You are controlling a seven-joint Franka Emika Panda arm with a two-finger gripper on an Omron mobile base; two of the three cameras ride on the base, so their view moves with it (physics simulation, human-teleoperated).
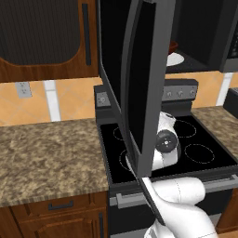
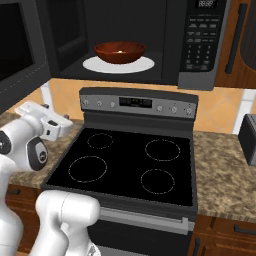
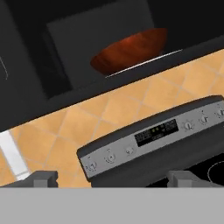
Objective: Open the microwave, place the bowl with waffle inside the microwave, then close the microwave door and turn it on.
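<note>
Jaws spread wide and empty: the gripper (image 3: 113, 178) shows its two dark fingertips (image 3: 42, 178) well apart at the bottom of the hand view, aimed toward the stove's control panel (image 3: 153, 138) and the tiled wall above it. Microwave (image 2: 130, 40) stands open above the stove (image 2: 127, 165); its door (image 1: 135, 83) is swung out toward the left, edge-on in the left base view. Reddish-brown bowl (image 2: 120, 52) rests on the white round plate (image 2: 142, 65) inside the cavity (a pale dab shows at the bowl's centre; the waffle itself cannot be made out). Keypad (image 2: 201, 37) lies right of the cavity. Granite counter (image 1: 46, 153) flanks the stove.
</note>
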